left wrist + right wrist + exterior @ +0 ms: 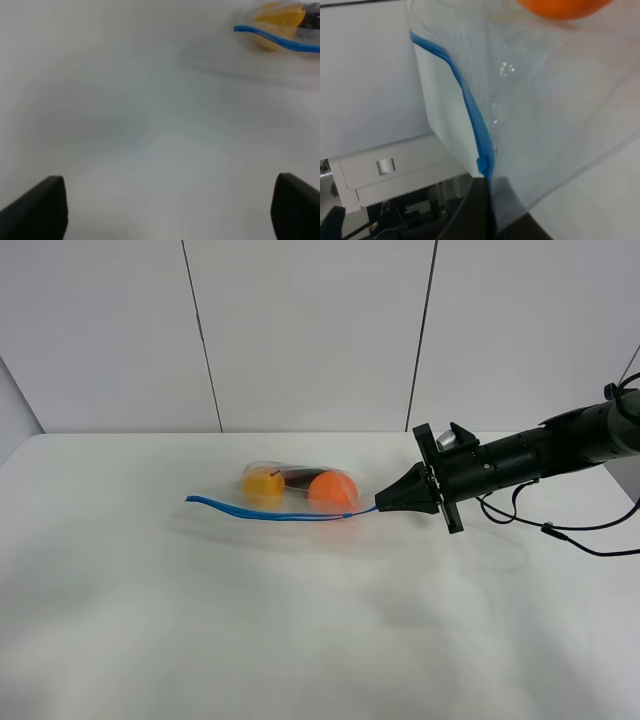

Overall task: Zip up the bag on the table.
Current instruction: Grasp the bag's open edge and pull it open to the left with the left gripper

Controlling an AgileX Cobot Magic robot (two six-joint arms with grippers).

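My right hand is clamped on the end of the blue zipper strip nearest its arm. My left hand hangs spread wide, empty. The bag lies mid-way across the desk, and I judge it thin, crinkly and slippery, weighted by fruit. Best to pinch the stiffer strip, not the film.

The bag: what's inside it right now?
Through the clear bag show a yellow fruit and an orange fruit, with a dark item between them; the fruits cover much of it, so I cannot identify it.
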